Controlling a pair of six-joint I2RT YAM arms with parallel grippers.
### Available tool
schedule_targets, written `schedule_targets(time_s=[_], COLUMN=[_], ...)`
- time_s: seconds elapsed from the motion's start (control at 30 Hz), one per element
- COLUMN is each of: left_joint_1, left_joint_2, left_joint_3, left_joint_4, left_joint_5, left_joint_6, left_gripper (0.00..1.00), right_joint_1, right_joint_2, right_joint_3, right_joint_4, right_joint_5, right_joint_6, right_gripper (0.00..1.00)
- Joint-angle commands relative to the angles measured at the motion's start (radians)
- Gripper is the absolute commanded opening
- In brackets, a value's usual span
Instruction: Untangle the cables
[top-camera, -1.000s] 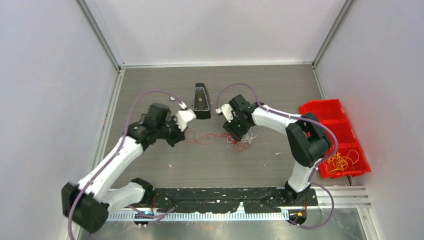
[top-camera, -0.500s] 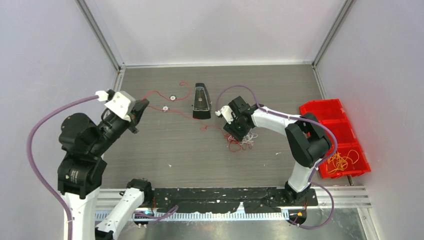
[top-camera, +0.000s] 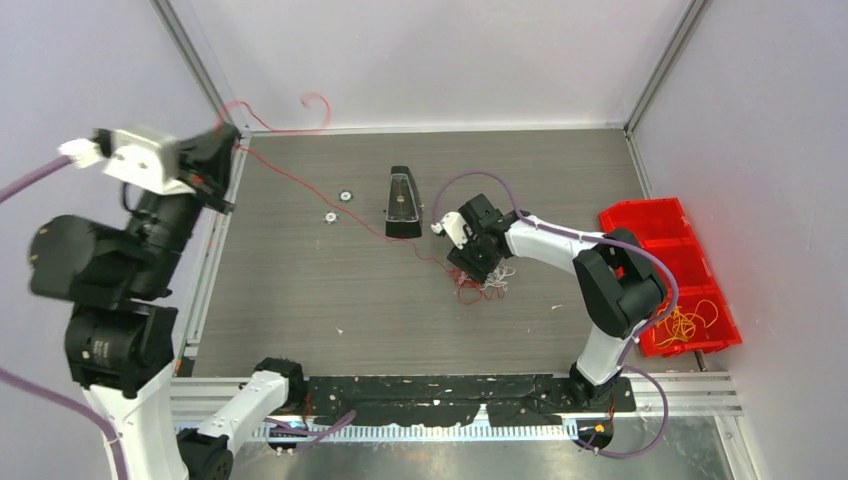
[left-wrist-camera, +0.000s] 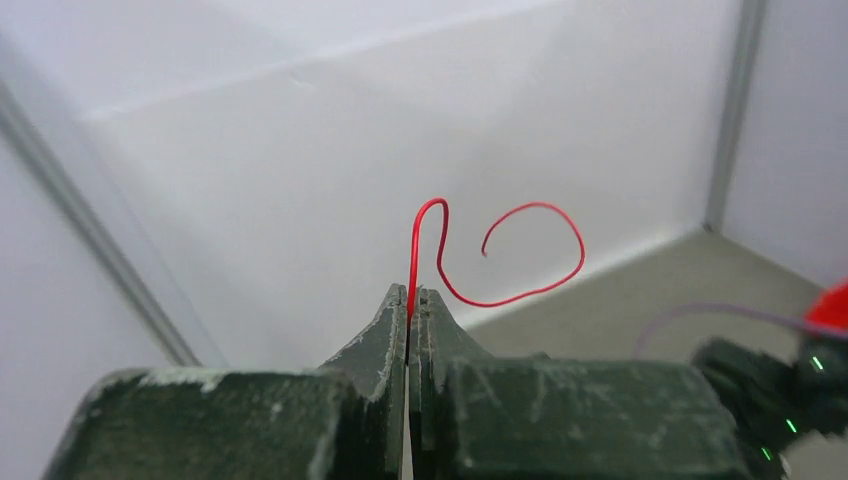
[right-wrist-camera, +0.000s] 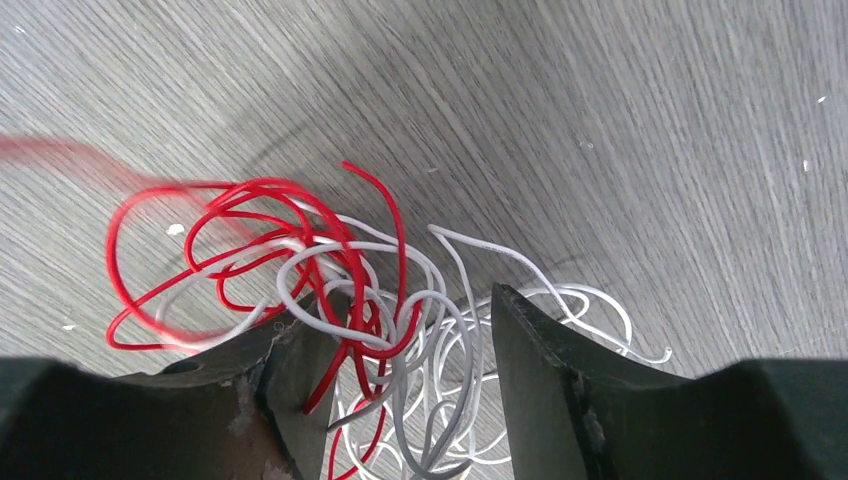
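Observation:
A tangle of red and white cables lies on the grey table right of centre. My left gripper is raised high at the far left, shut on the red cable, which runs taut from it down to the tangle. In the left wrist view the jaws pinch the red cable, whose free end curls above them. My right gripper is low over the tangle. In the right wrist view it is open, its jaws straddling red loops and white loops.
A black wedge-shaped object stands at the table's middle back. Two small discs lie to its left. A red bin holding yellow cables sits at the right edge. White walls enclose the table.
My left arm has swung up and to the far left, drawing the red cable out of the tangle into a long taut line. My right gripper has stayed over the tangle.

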Motion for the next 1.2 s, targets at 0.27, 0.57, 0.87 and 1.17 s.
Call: schedule_targets(time_s=[0.27, 0.57, 0.87, 1.17], left_joint_1=[0.007, 0.006, 0.005, 0.005], left_joint_2=[0.132, 0.161, 0.075, -0.009], left_joint_3=[0.346, 0.408, 0.054, -0.7], left_joint_4=[0.248, 0.256, -0.103, -0.234], left_joint_5=[-0.533, -0.512, 0.071, 0.181], left_joint_6=[0.259, 0.313, 0.234, 0.616], left_gripper=[0.0, 0.0, 0.0, 0.01], right_joint_1=[-0.03, -0.042, -0.066, -0.066], right_joint_2=[-0.012, -0.028, -0.119, -0.136], right_joint_3=[-0.062, -0.055, -0.021, 0.022], right_joint_4=[-0.013, -0.034, -0.062, -0.093], right_joint_5=[0.098, 0.08, -0.059, -0.143], right_joint_6=[-0.064, -0.073, -0.067, -0.056], right_gripper=[0.65, 0.67, 0.26, 0.06])
